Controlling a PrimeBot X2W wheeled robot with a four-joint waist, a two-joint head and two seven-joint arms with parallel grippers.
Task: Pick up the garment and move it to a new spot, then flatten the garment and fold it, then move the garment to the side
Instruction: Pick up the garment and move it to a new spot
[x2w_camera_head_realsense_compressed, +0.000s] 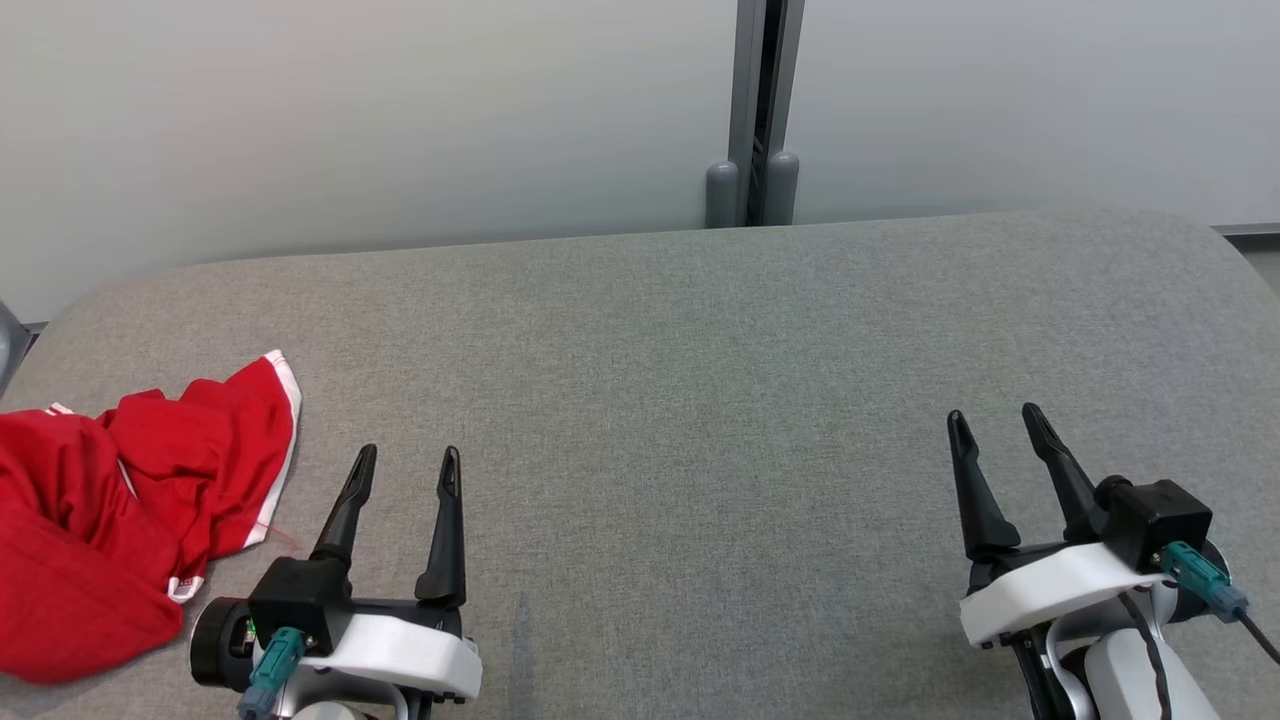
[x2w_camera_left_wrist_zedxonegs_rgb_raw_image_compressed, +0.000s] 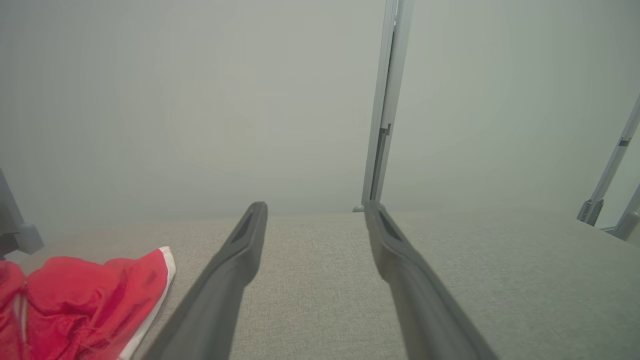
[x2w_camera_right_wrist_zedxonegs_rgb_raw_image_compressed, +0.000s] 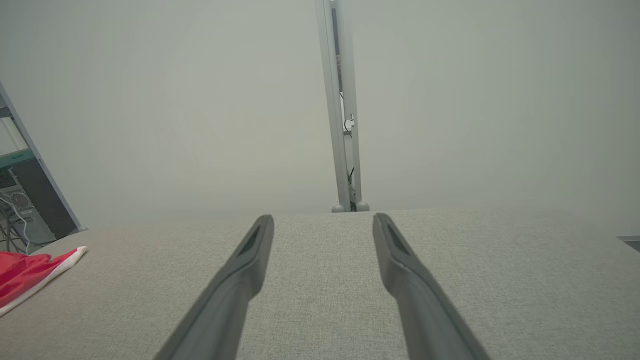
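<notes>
Head view: garment (x2w_camera_head_realsense_compressed: 110, 520) crumpled at table (x2w_camera_head_realsense_compressed: 700, 350) left edge.
Left gripper (x2w_camera_head_realsense_compressed: 408, 455): spread, empty.
Right gripper (x2w_camera_head_realsense_compressed: 993, 413): spread, empty.
Progress: nothing done; pickup, flattening, folding remain.

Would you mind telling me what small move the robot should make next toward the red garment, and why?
Probably swing the left gripper to its left and lower it onto the red garment. The garment lies crumpled near the left end of the grey table, just beside that gripper, not yet picked up. Both grippers are open and empty, and the right gripper sits far across the table.
</notes>
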